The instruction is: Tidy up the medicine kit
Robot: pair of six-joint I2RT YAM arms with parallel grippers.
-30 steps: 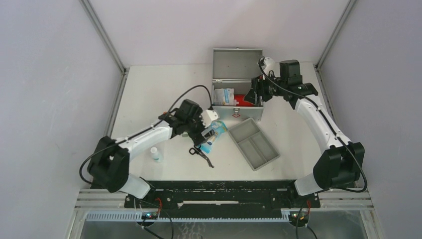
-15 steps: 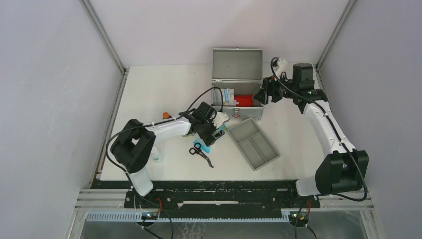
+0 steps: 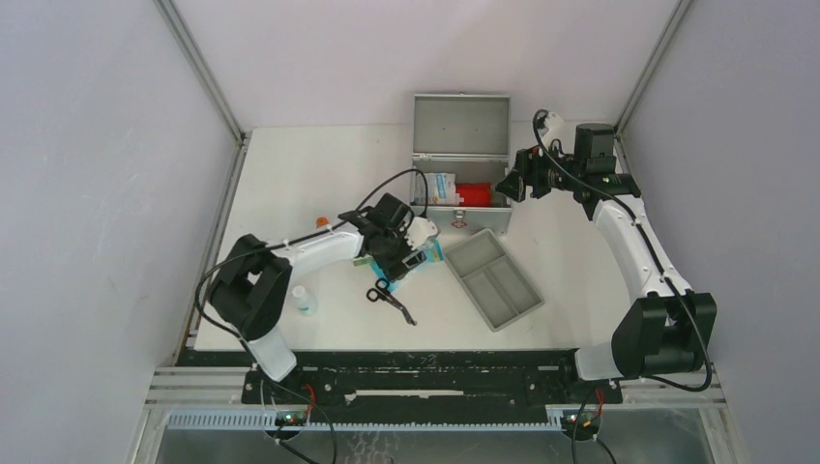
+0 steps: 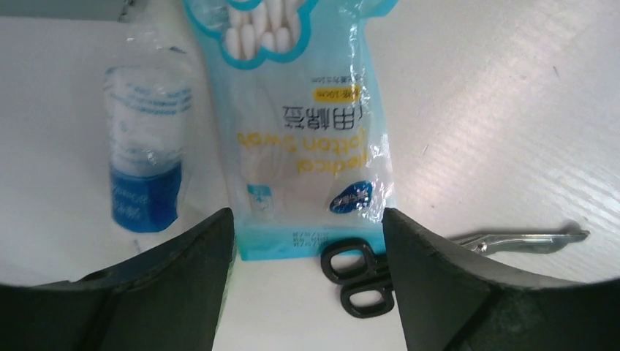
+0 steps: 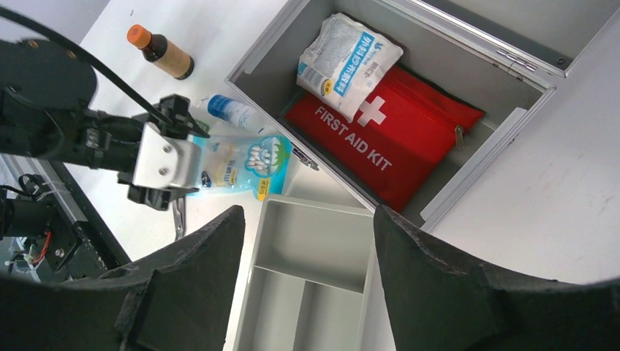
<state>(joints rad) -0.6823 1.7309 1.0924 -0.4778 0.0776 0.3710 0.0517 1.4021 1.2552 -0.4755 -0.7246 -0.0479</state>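
The grey metal medicine kit (image 3: 461, 126) stands open at the back, its lid upright. It holds a red first aid pouch (image 5: 387, 139) and a white gauze pack (image 5: 347, 55). My left gripper (image 3: 404, 259) is open and low over the table in front of the kit. The bottom edge of a blue cotton swab bag (image 4: 296, 139) lies flat between its fingertips. Black-handled scissors (image 4: 365, 274) lie just beside the bag. My right gripper (image 3: 510, 184) is open and empty, high at the kit's right end. In its wrist view it (image 5: 308, 219) looks down on the kit (image 5: 512, 128).
A shallow grey three-compartment tray (image 3: 493, 278) lies right of the bag. A wrapped bottle with a blue cap (image 4: 144, 139) lies left of the bag. A brown bottle with an orange cap (image 5: 161, 53) and a small white bottle (image 3: 304, 300) stand further left.
My left gripper came down and now sits low and open around the bag's end. My right gripper drew back to the right, away from over the kit.
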